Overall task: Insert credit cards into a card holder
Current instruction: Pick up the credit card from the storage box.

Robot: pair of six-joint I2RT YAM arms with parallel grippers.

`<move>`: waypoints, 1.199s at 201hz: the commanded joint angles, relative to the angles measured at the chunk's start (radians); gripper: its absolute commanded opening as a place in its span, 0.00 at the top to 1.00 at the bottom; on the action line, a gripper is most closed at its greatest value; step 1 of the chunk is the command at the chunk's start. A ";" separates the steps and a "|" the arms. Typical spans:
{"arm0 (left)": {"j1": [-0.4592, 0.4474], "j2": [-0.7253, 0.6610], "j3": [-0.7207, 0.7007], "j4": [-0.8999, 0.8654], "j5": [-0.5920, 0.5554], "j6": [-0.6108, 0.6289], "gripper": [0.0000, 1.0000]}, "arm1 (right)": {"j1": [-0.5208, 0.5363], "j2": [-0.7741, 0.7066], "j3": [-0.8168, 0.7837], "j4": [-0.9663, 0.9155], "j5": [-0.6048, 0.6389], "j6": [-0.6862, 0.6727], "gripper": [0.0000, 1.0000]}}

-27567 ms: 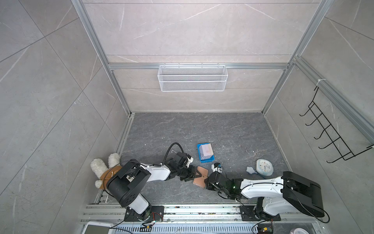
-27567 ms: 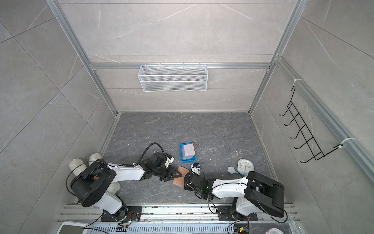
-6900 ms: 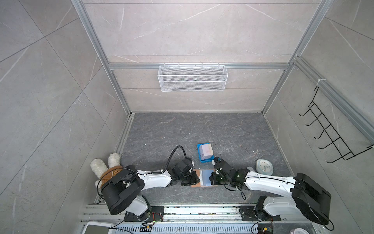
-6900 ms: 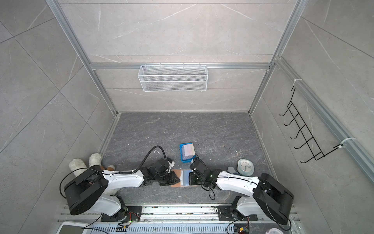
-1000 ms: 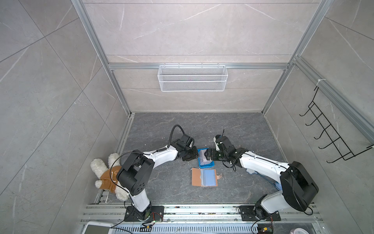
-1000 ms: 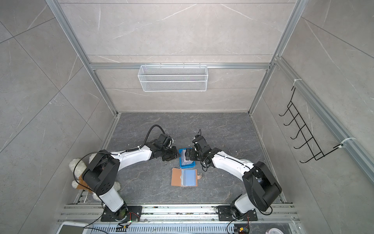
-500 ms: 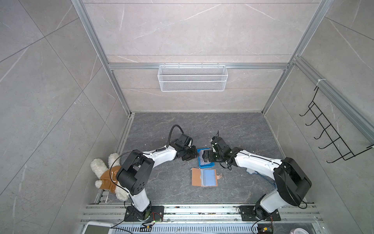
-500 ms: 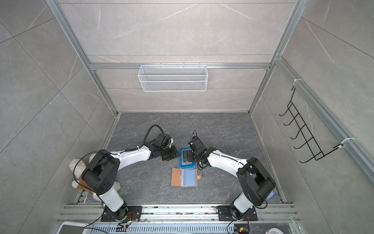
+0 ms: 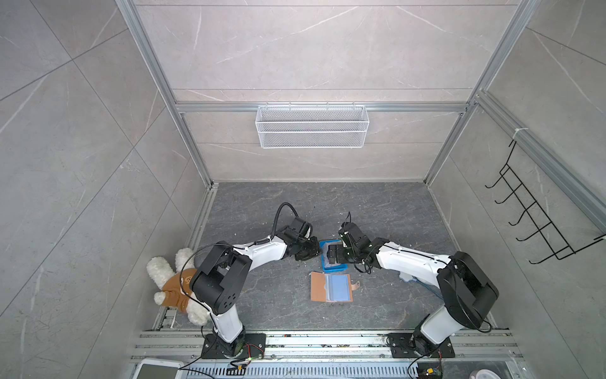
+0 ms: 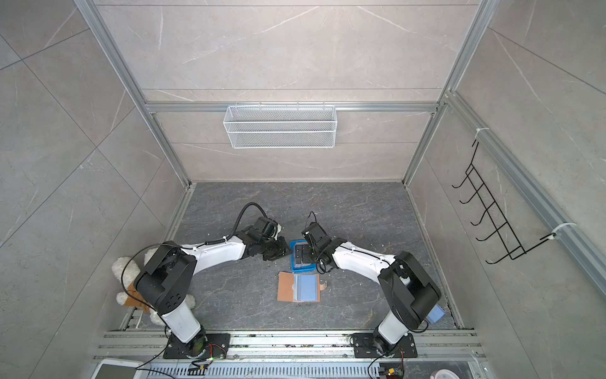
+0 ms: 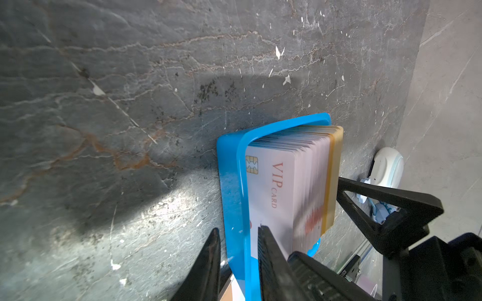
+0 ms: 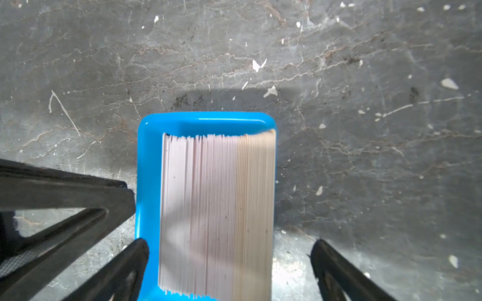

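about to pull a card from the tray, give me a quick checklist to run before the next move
1. Right jaws open wide, either side of the cards: ok
2. Left jaws part open around the tray wall to steady it: ok
3. One card parted from the rest: not ok, they stand packed together
4. Holder lying open, sleeves up: ok
5. A free sleeve slot: cannot tell

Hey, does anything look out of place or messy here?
A plush bear lies slumped at the floor's edge by the left arm's base, unrelated to the cards. White flecks litter the dark surface around the blue tray.
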 commanded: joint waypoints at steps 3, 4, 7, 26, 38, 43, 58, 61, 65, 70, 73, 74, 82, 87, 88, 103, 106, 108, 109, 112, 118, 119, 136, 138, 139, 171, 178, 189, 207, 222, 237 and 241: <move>0.007 -0.008 -0.006 0.021 0.023 0.019 0.73 | 0.008 0.019 0.030 -0.023 0.017 -0.003 0.01; 0.006 -0.008 -0.006 0.021 0.025 0.018 0.73 | 0.008 0.019 0.030 -0.023 0.017 -0.003 0.01; 0.007 -0.008 -0.007 0.023 0.025 0.018 0.73 | 0.008 0.021 0.032 -0.023 0.016 -0.003 0.01; 0.007 -0.012 -0.014 0.036 0.027 0.013 0.73 | 0.010 0.028 0.035 -0.026 0.014 -0.004 0.01; 0.009 -0.014 -0.019 0.040 0.027 0.009 0.73 | 0.008 0.029 0.035 -0.026 0.017 -0.003 0.01; 0.011 -0.015 -0.021 0.042 0.028 0.007 0.73 | 0.008 0.030 0.036 -0.026 0.016 -0.004 0.01; 0.012 -0.015 -0.023 0.047 0.028 0.007 0.74 | 0.009 0.032 0.039 -0.027 0.013 -0.006 0.01; 0.013 -0.015 -0.023 0.049 0.030 0.007 0.74 | 0.008 0.035 0.039 -0.027 0.012 -0.007 0.01; 0.013 -0.014 -0.024 0.050 0.032 0.006 0.75 | 0.009 0.034 0.041 -0.027 0.010 -0.006 0.01; 0.013 -0.014 -0.025 0.053 0.036 0.005 0.75 | 0.009 0.036 0.042 -0.028 0.009 -0.007 0.01; 0.014 -0.015 -0.024 0.055 0.037 0.006 0.75 | 0.008 0.037 0.042 -0.027 0.007 -0.008 0.01; 0.013 -0.014 -0.023 0.055 0.038 0.005 0.75 | 0.009 0.037 0.042 -0.027 0.007 -0.008 0.01; 0.014 -0.013 -0.024 0.058 0.039 0.004 0.75 | 0.009 0.039 0.045 -0.027 0.007 -0.008 0.01; 0.013 -0.014 -0.026 0.059 0.041 0.004 0.75 | 0.008 0.041 0.045 -0.027 0.006 -0.008 0.01; 0.013 -0.014 -0.026 0.060 0.040 0.003 0.75 | 0.008 0.041 0.045 -0.027 0.006 -0.009 0.01; 0.014 -0.014 -0.027 0.062 0.042 0.004 0.75 | 0.009 0.046 0.047 -0.027 0.004 -0.011 0.01; 0.013 -0.016 -0.028 0.063 0.043 0.004 0.76 | 0.008 0.048 0.047 -0.027 0.002 -0.010 0.01; 0.013 -0.015 -0.029 0.063 0.043 0.004 0.76 | 0.008 0.049 0.048 -0.028 0.002 -0.010 0.01; 0.013 -0.014 -0.028 0.063 0.043 0.004 0.76 | 0.009 0.049 0.048 -0.029 0.002 -0.010 0.01; 0.013 -0.014 -0.028 0.064 0.044 0.001 0.76 | 0.008 0.051 0.049 -0.029 0.002 -0.011 0.01; 0.013 -0.014 -0.030 0.065 0.043 0.002 0.76 | 0.009 0.054 0.050 -0.029 0.002 -0.012 0.01; 0.013 -0.014 -0.030 0.065 0.043 0.001 0.76 | 0.008 0.055 0.050 -0.029 0.002 -0.012 0.01; 0.013 -0.013 -0.032 0.069 0.048 0.001 0.76 | 0.009 0.066 0.059 -0.035 0.002 -0.014 0.01; 0.013 -0.012 -0.033 0.069 0.049 0.000 0.76 | 0.010 0.067 0.060 -0.035 0.001 -0.014 0.01; 0.013 -0.011 -0.033 0.069 0.048 0.000 0.76 | 0.009 0.068 0.060 -0.035 0.001 -0.015 0.01; 0.013 -0.009 -0.035 0.072 0.051 -0.003 0.76 | 0.010 0.086 0.068 -0.039 0.000 -0.018 0.01; 0.013 -0.009 -0.034 0.073 0.051 -0.003 0.76 | 0.009 0.088 0.069 -0.039 0.003 -0.019 0.01; 0.013 -0.007 -0.034 0.073 0.052 -0.005 0.76 | 0.010 0.093 0.070 -0.044 0.011 -0.017 0.01; 0.014 -0.004 -0.035 0.072 0.052 -0.005 0.76 | 0.010 0.092 0.074 -0.053 0.034 -0.013 0.01; 0.013 -0.003 -0.036 0.073 0.052 -0.006 0.76 | 0.009 0.081 0.072 -0.056 0.057 -0.009 0.02; 0.013 0.000 -0.034 0.070 0.053 -0.008 0.76 | 0.010 0.067 0.072 -0.058 0.069 -0.010 0.02; 0.013 0.000 -0.035 0.070 0.054 -0.008 0.76 | 0.010 0.061 0.072 -0.058 0.070 -0.011 0.02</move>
